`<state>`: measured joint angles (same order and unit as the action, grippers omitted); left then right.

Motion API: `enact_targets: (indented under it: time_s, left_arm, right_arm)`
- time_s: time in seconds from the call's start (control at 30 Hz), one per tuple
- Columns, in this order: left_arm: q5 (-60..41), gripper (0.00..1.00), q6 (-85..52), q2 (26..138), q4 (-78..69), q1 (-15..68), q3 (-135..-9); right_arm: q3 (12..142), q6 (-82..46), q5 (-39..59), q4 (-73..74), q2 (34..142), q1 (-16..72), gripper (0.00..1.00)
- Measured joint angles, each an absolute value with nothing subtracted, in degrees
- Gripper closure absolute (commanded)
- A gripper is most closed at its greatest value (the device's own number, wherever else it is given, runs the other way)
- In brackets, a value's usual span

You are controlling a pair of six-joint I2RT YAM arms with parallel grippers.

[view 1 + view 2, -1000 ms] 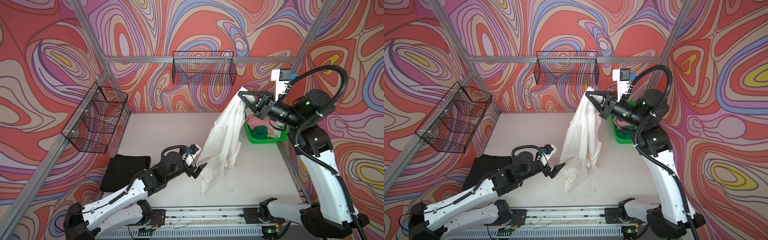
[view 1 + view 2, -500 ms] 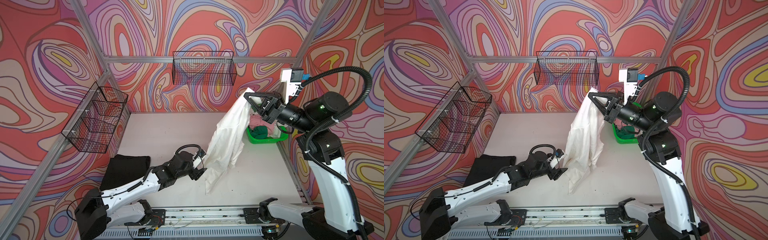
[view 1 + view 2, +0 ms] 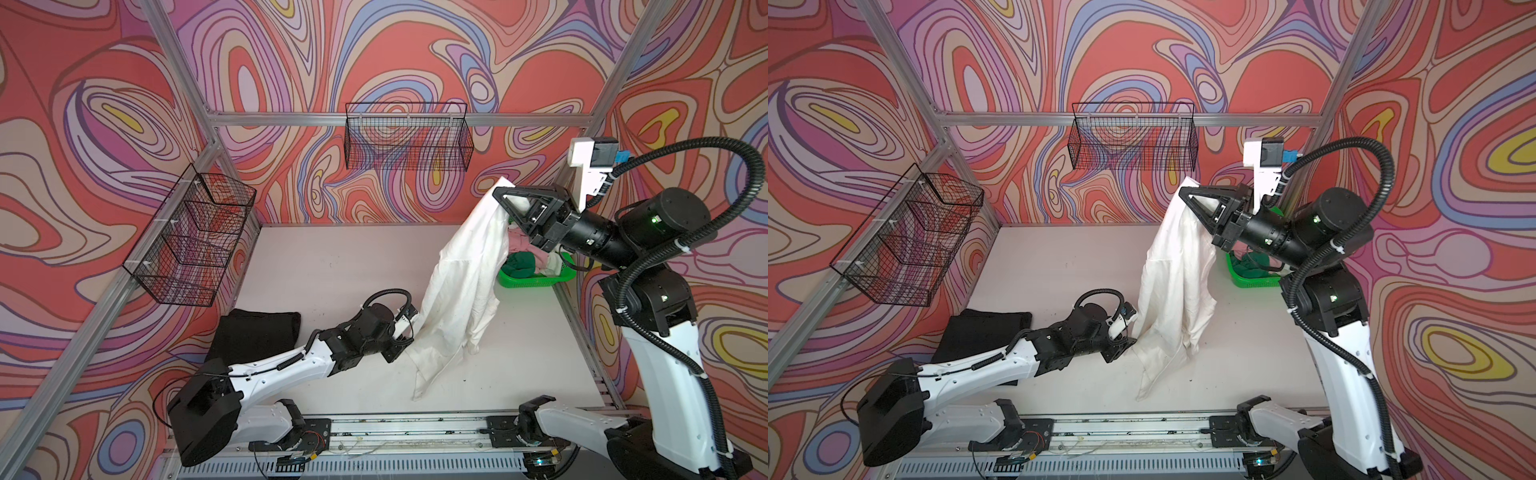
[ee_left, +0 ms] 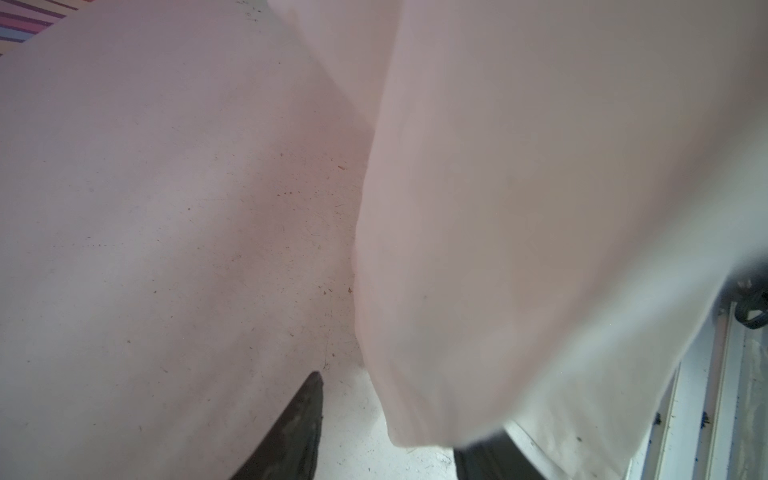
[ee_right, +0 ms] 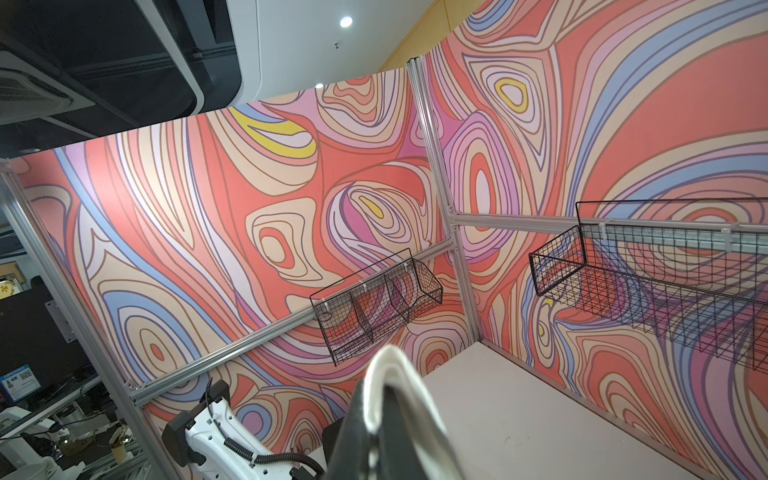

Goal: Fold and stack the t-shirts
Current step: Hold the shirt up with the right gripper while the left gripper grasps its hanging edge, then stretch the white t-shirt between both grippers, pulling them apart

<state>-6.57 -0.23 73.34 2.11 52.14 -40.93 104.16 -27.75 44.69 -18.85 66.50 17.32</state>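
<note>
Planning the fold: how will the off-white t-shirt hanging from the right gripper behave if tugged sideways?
Probably very floppy: the off-white t-shirt hangs in long creased folds from the right gripper, its lowest corner trailing on the table. Likely light, since one pinched bit carries it. A tug near the left gripper should swing the drape rather than shift it stiffly.
</note>
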Motion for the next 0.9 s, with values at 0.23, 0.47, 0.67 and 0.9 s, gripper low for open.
enact_targets:
  time_s: [0.23, 0.47, 0.67, 0.9]
  left_arm:
    - [-8.1, 0.48, -2.0, 76.0, -0.8, 52.1, -41.3]
    - [-7.8, 0.7, -2.7, 77.3, -2.2, 52.1, -41.3]
    - [-5.5, 0.83, -1.8, 73.5, -0.6, 52.1, -41.4]
    - [-2.4, 1.0, -0.2, 69.5, 3.6, 52.1, -41.6]
  right_arm:
    - [102.8, -29.1, 45.3, -16.6, 65.1, 17.3, 1.0]
    - [102.3, -29.2, 45.4, -16.3, 64.6, 17.3, 1.0]
    - [102.3, -27.6, 43.5, -18.5, 64.4, 17.3, 1.0]
    - [102.3, -26.5, 41.1, -19.9, 63.8, 17.3, 1.0]
